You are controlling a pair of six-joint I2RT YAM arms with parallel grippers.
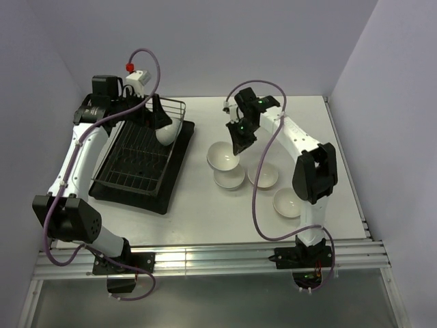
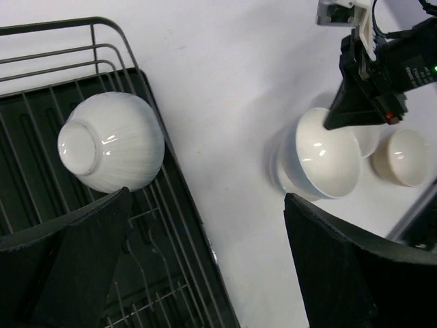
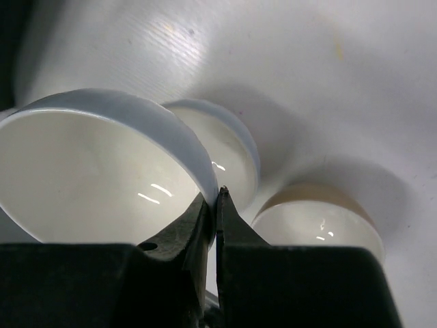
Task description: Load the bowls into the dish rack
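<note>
White table [image 1: 205, 212], matte, boxed in by pale lavender walls [image 1: 239, 41] at the back and on both sides. A metal rail [image 1: 205, 258] runs along the near edge and carries both arm bases.

Left half of the table: dish rack [image 1: 130, 179], dark wire, on a black tray [image 1: 174, 184], set at a slight angle. One racked bowl [image 1: 166, 130] leans in the rack's far right corner. Left gripper [image 1: 160, 117] hangs just above it.

Right half: right gripper [image 1: 239, 145] is over the cluster of bowls, at the rim of the gripped bowl [image 1: 220, 157], the one nearest the rack. Three loose bowls [image 1: 229, 179] [image 1: 263, 176] [image 1: 287, 203] sit on the table, mouths up, trailing toward the right arm's base.

Left wrist view only: the racked bowl shows its foot ring to the camera, ribbed outside wall, leaning on the wires in the corner of the rack. The left fingers [image 2: 75, 266] stand wide apart at the bottom of the view, touching nothing. The same view catches the right gripper from the side, nipping the far rim of the gripped bowl, which is tilted with a shadow under it.

Right wrist view only: the fingers [image 3: 191, 232] are nearly together, with the gripped bowl's thin rim pinched between them, one finger inside and one outside. Two loose bowls lie beyond it on the table; the one on the right shows a tan outer band, which the overhead view does not reveal.
</note>
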